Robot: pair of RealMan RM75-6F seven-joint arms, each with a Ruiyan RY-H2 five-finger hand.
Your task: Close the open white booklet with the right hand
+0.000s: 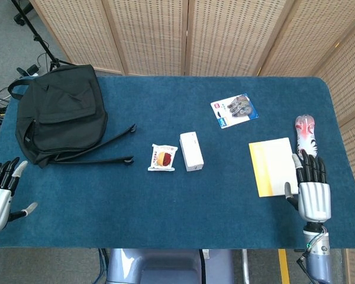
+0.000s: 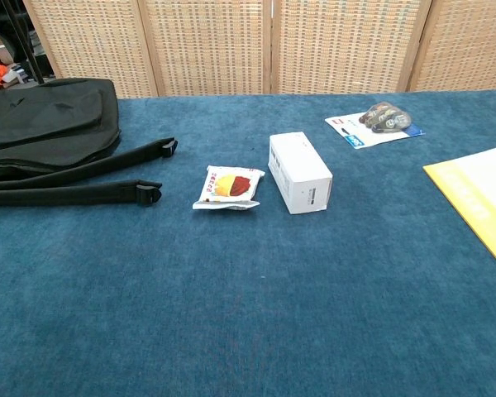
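The booklet [image 1: 273, 166] lies flat and closed on the blue table at the right, its white cover up with a yellow strip along its left edge; the chest view shows the booklet [image 2: 478, 198] at the right border. My right hand [image 1: 313, 192] hovers at the table's front right, just right of the booklet's near corner, fingers straight and apart, holding nothing. My left hand [image 1: 0, 196] hangs off the table's front left corner, fingers spread, empty. Neither hand shows in the chest view.
A black backpack [image 1: 59, 112] with loose straps fills the back left. A snack packet [image 1: 163, 157] and a small white box [image 1: 191, 151] sit mid-table. A blister pack [image 1: 235, 110] lies behind the booklet, and a red-and-white bottle [image 1: 306, 136] lies to its right.
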